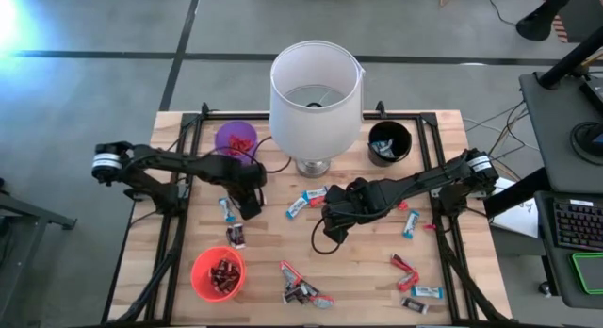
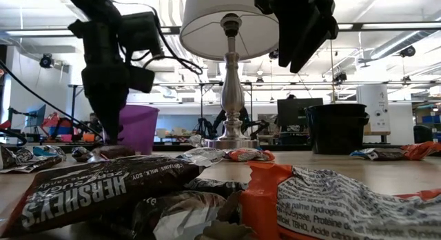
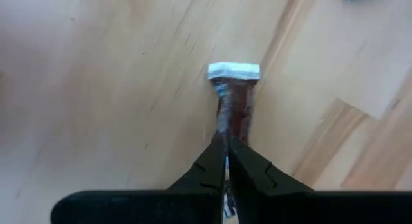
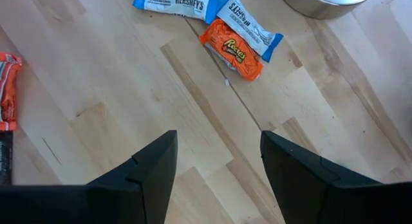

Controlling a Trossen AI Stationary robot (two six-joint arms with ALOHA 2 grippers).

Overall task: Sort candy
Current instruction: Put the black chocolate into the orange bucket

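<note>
Wooden planks form the desk (image 1: pixel 358 262), where the left gripper (image 3: pixel 225 150) has its fingers pressed together just above a small wrapped candy bar (image 3: pixel 235 95) with a white edge, just in front of the purple cup (image 1: pixel 236 139). The right gripper (image 4: pixel 219 163) hovers near the lamp base with its fingers partly open and empty, above an orange peanut-butter-cup wrapper (image 4: pixel 233 51) and two blue-and-white bars. More candy lies scattered along the near edge beside the red cup (image 1: pixel 218 274).

A purple plastic cup (image 1: pixel 235 139), a black plastic cup (image 1: pixel 389 142) and a red-orange plastic cup (image 1: pixel 218 273) stand on the pale wooden slatted table (image 1: pixel 358 271). Beside the white-shaded silver lamp (image 1: pixel 316 92) lie blue-and-white wrapped candy bars (image 4: pixel 174 2) and an orange wrapped candy (image 4: pixel 233 51).
</note>
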